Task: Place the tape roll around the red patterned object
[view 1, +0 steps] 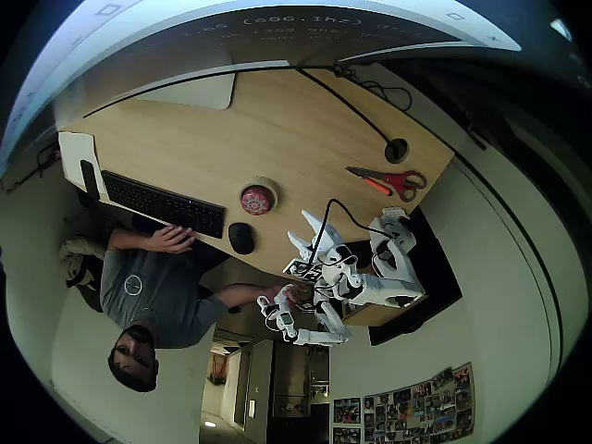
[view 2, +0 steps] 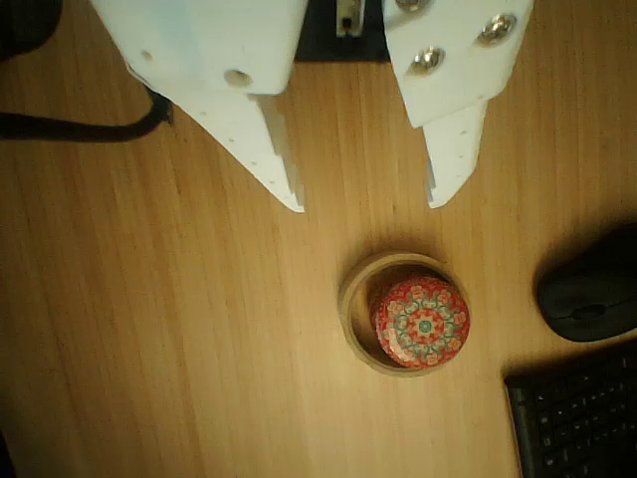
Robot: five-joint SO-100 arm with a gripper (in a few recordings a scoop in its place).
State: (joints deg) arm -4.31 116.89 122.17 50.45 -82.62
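Where the overhead view took in the whole scene, the wooden table (view 1: 277, 129) was the largest item, and a curved surface above it carried a line of faint pale characters that could not be read with confidence. A person (view 1: 153, 287) sat at the table edge with one hand on the black keyboard (view 1: 164, 203). The white arm (view 1: 365, 277) stood at the table's near edge. Red-handled scissors (view 1: 393, 180) lay well apart from the other items. No brand or label was legible on any object.

The wrist view supplied detail that the overhead view lacked. The gripper (view 2: 366, 199) was spread, nothing between its white fingers (view 2: 269, 149), and it hung above bare wood. The tape roll (view 2: 350, 309) lay flat around the red patterned object (view 2: 420, 321), which sat off-centre, against the ring's right inner wall. A floral mandala pattern was visible on the dome. The black mouse (view 2: 589, 297) lay just beside the ring.
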